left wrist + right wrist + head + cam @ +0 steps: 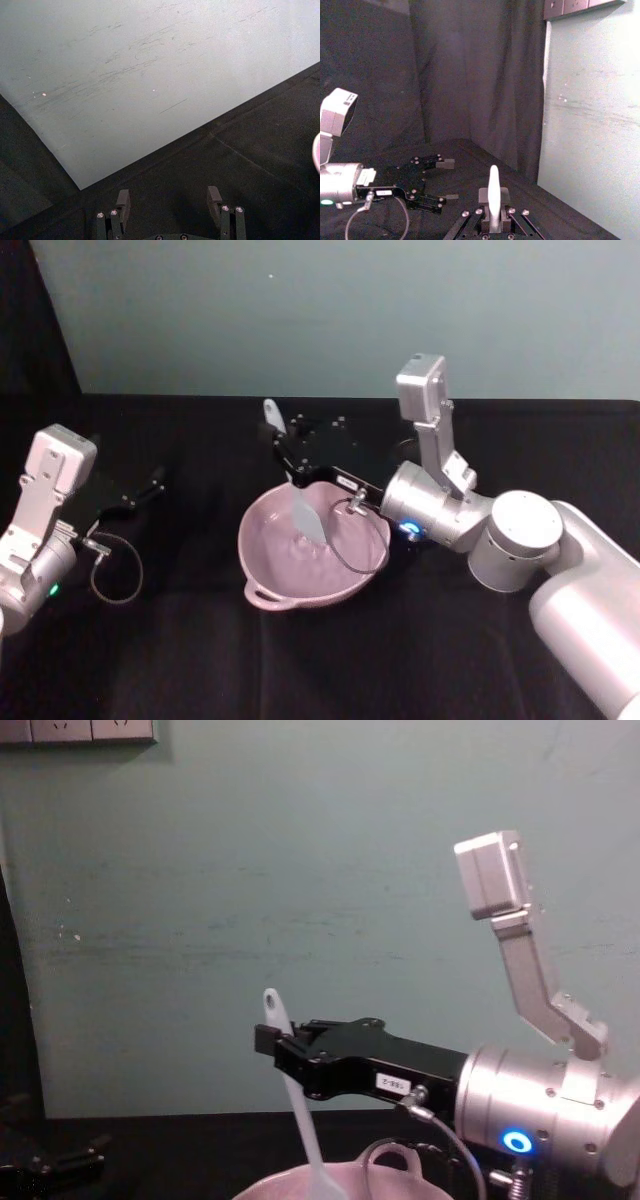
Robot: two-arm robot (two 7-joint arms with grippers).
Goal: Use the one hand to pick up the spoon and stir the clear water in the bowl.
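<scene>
Clamped on spoon (300,1120) with right gripper (275,1045), high on handle just under the hole end; dipping blade into bowl (300,598) at table centre. Parked left gripper (169,197) at left, fingers apart, holding nothing. Looks light, stiff, thin, slick plastic; could pivot in the pinch. Best to grip flat faces, upper handle, as now. Expect glossy bowl to slide: keep to 1 arm, gentle strokes.

No writing can be read.
The right gripper (274,1048) carries a small white label (393,1083); its dark print is too small to make out.
</scene>
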